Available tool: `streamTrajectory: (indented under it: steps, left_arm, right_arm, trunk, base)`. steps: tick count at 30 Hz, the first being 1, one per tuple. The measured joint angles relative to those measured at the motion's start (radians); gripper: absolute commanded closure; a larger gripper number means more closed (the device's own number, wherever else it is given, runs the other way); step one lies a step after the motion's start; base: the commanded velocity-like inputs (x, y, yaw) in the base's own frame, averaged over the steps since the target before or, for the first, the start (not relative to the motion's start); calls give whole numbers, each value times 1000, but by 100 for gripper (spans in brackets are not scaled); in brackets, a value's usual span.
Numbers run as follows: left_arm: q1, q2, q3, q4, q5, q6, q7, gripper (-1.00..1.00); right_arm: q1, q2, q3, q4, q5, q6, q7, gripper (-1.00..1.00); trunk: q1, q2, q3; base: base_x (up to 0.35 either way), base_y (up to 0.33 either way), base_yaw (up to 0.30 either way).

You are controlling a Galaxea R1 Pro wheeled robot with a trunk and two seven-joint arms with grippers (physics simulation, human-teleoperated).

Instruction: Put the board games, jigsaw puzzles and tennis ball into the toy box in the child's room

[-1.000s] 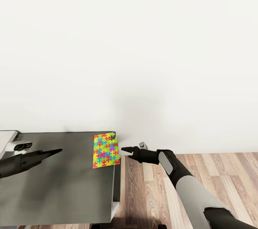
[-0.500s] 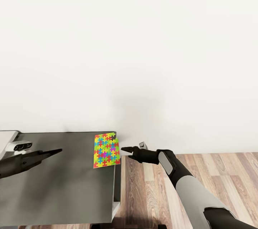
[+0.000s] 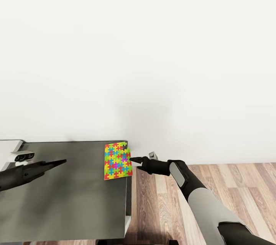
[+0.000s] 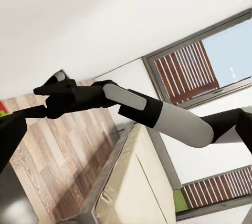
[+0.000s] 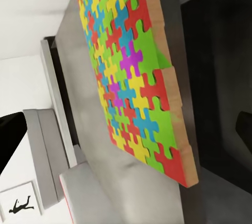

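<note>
White wall behind the dark grey table (image 3: 69, 199); its flat multicoloured jigsaw square (image 3: 117, 160) overhangs the edge, so my right gripper (image 3: 134, 159), wide open and empty, approaches sideways.

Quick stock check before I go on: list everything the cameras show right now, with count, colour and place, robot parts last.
puzzle: one, multicoloured, at the desk's right edge, overhanging it slightly
desk: one, dark grey top, lower left in the head view
wall: white, behind the desk
floor: wood planks, right of the desk
bed: one, beige mattress, in the left wrist view
windows: grey-framed, with slatted blinds, in the left wrist view
picture: one, black silhouette figure, on the wall
left end effector: black, above the desk, holding nothing
right end effector: black, tip at the puzzle's right edge
</note>
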Motion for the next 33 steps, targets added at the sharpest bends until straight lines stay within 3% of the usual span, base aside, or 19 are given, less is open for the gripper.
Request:
streamTrajectory:
  steps: [33]
  left_arm:
    - [1,-1,0,-1,0,0,0,-100]
  right_arm:
    - [0,0,0,0,0,0,1,-100]
  trunk:
    - [0,0,-48]
  base:
    - [0,1,0]
